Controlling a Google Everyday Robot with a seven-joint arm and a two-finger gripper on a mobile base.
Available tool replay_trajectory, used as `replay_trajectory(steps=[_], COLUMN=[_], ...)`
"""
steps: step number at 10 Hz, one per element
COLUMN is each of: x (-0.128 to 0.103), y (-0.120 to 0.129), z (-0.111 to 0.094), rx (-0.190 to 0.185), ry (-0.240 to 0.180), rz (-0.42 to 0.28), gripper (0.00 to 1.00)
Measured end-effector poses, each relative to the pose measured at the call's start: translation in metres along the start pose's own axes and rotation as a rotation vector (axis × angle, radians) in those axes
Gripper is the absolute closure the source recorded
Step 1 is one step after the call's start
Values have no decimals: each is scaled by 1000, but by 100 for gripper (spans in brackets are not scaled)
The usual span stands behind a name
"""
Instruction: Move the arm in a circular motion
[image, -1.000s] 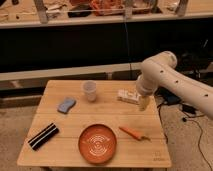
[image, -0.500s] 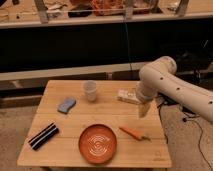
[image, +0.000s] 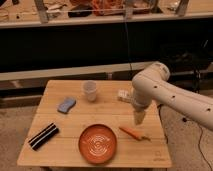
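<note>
Downward the arm (image: 167, 95) points its gripper (image: 138, 119), near the carrot (image: 132, 132).

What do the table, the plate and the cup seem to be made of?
The table looks like light wood with a matte finish; faint plank lines show. The plate is orange-red with pale rings, perhaps glazed ceramic or plastic. The cup is pale and thin-walled, probably plastic. The arm has a smooth cream shell, and its end effector hangs over the table near the carrot.
</note>
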Motion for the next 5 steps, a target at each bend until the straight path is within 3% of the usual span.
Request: replay_trajectory(steps=[2,5], x=[-30,-46], y=[-8,-14], z=[-2,-5], rx=[3,8], ry=[-2,7], rz=[-52,-110], gripper=[20,20])
